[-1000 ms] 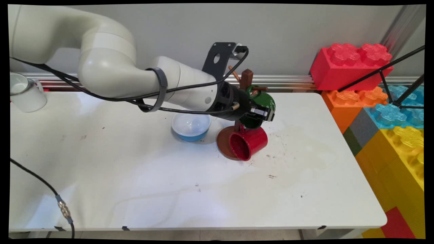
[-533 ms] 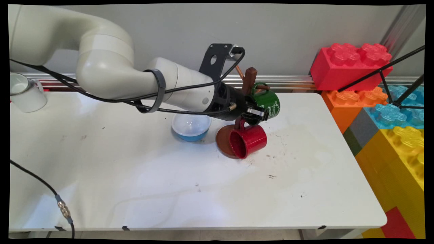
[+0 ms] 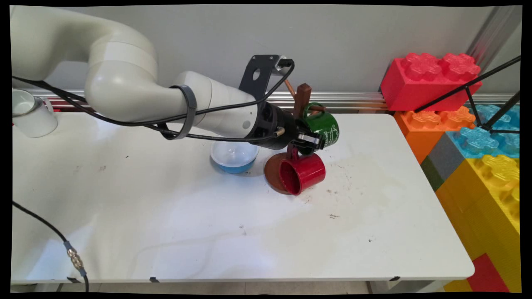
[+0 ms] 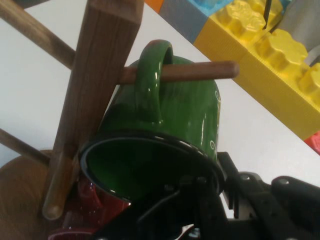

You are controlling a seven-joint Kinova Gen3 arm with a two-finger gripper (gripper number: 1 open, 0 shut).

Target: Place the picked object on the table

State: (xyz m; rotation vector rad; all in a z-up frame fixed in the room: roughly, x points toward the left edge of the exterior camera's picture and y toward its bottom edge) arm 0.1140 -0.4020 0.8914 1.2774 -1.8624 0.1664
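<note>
A green mug (image 3: 326, 126) hangs by its handle on a peg (image 4: 200, 71) of a brown wooden mug tree (image 3: 302, 97). My gripper (image 3: 311, 140) is shut on the mug's dark rim, one finger inside the cup and one outside. The hand view shows the green mug (image 4: 190, 110) from its mouth, with the gripper (image 4: 200, 182) at the rim's lower right and the tree's post (image 4: 100, 75) on the left. Below, a red mug (image 3: 305, 174) hangs on a lower peg, mouth toward the camera, over the tree's round base (image 3: 272, 172).
A blue bowl (image 3: 234, 155) sits just left of the tree's base, under my wrist. A white mug (image 3: 31, 112) stands at the table's far left. Big toy blocks (image 3: 428, 79) are stacked along the right side, with a black tripod leg across them.
The green mug is still hanging sideways with its handle on the peg. My hand has drawn a little to the left with it.
</note>
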